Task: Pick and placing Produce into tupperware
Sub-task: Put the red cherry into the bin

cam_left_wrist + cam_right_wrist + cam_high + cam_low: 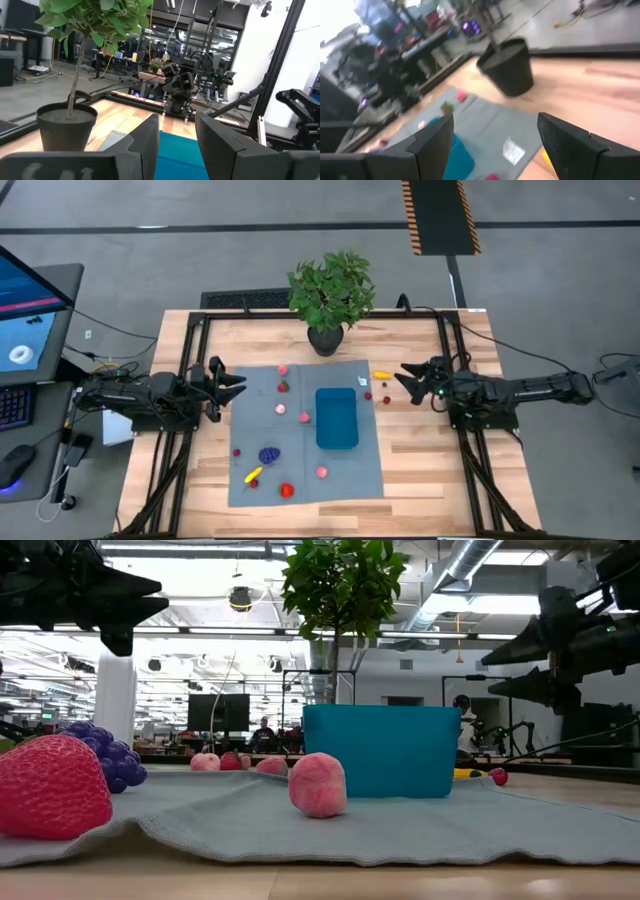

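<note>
The blue tupperware (337, 418) stands on the grey-blue mat (305, 480), right of its middle; it also shows in the low view (380, 750). Toy produce lies scattered on the mat: a purple cluster (269, 454), a yellow piece (253, 475), a red strawberry (287, 490), pink pieces (322, 472) (305, 417). A yellow piece (382, 375) lies on the wood by the mat's far right corner. My left gripper (238, 385) hovers open over the mat's left edge. My right gripper (407, 378) hovers open just right of the mat, above the table.
A leafy potted plant (330, 295) stands at the table's far edge, behind the mat. A small white tag (363, 382) lies near the mat's far right corner. Black frame rails (455, 360) run along both sides of the table. A monitor and keyboard (25, 320) stand left of the table.
</note>
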Controlling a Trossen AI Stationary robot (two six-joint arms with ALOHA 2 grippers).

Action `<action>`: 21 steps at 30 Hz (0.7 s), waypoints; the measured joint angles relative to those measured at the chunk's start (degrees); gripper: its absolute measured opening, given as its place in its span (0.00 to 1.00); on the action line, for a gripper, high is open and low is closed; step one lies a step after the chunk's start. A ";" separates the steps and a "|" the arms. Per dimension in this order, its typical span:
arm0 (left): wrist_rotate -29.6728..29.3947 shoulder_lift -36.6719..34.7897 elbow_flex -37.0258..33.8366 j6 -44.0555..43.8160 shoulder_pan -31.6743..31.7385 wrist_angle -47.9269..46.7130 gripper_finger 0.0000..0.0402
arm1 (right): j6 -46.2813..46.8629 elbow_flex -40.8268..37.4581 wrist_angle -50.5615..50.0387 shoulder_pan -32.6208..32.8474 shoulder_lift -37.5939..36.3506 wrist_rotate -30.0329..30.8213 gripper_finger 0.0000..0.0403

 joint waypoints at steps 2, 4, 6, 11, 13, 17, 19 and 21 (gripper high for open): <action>-0.06 0.00 0.00 0.02 0.00 -0.08 0.30 | -1.76 0.00 1.85 -0.64 1.93 -5.76 0.77; -0.53 0.00 0.00 0.21 0.00 -0.69 0.30 | -5.48 0.00 5.99 -0.87 4.20 -12.22 0.74; -0.92 0.02 0.01 0.19 0.00 -0.88 0.30 | -8.37 0.00 10.68 -0.63 6.46 -17.10 0.68; -1.83 0.00 0.01 -2.36 0.00 -1.12 0.30 | -16.25 0.79 13.62 0.36 12.05 -21.13 0.34; -1.83 0.00 0.00 -3.05 0.00 -1.23 0.30 | -20.16 1.70 12.28 0.25 14.36 -22.35 0.13; -1.75 0.00 0.01 -3.77 0.00 -2.59 0.30 | -26.53 3.79 12.10 0.29 18.60 -22.58 0.06; -1.62 0.01 0.01 -3.75 0.00 -2.99 0.30 | -28.64 5.66 10.34 -0.24 20.29 -22.64 0.07; -1.31 0.00 0.00 -3.19 0.00 -4.72 0.30 | -29.02 8.15 7.48 -1.06 22.52 -23.28 0.07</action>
